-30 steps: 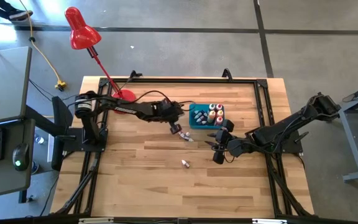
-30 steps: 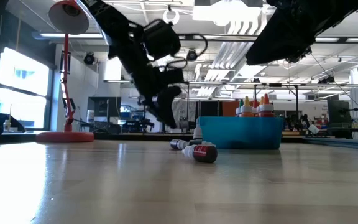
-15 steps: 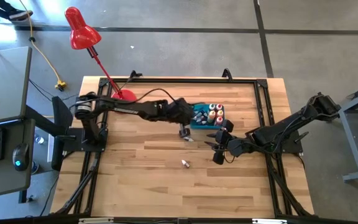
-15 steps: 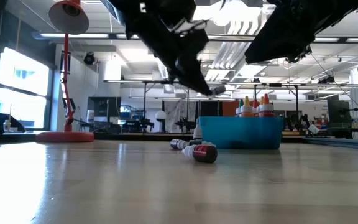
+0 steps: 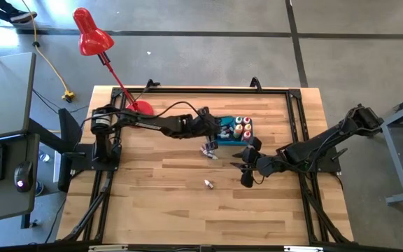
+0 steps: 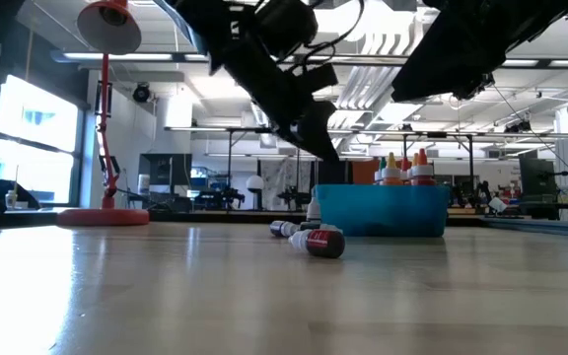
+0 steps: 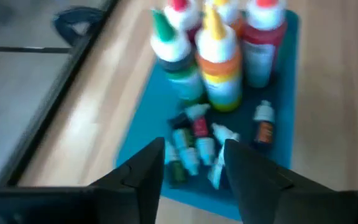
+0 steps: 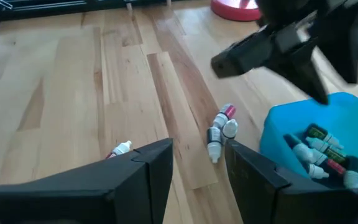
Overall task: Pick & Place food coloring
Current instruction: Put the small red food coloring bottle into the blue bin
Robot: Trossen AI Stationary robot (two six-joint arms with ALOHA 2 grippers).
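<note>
The blue bin (image 5: pixel 231 131) stands at the table's far middle. It holds upright yellow-orange, red and green-tipped food coloring bottles (image 7: pixel 219 62) and several small tubes (image 7: pixel 194 146) lying on its floor. My left gripper (image 7: pixel 194 168) hovers open over the bin's left end (image 6: pixel 325 150), with nothing between its fingers. A few small bottles (image 5: pixel 208 150) lie on the wood just in front of the bin (image 8: pixel 219 132). A single one (image 5: pixel 208 184) lies nearer the front (image 8: pixel 120 149). My right gripper (image 5: pixel 245 166) waits open to the bin's near right, above the table (image 8: pixel 197 165).
A red desk lamp (image 5: pixel 89 35) leans over the far left corner, its base (image 5: pixel 142 107) on the table. Black frame rails (image 5: pixel 296 105) run along the table's edges. Bare wood (image 5: pixel 187 217) fills the near half.
My left gripper has risen from the loose bottles on the wood and gone toward the bin, rolling a little, with a small bottle at its fingertips. Over the bin's left end the bottle no longer shows between the fingers.
</note>
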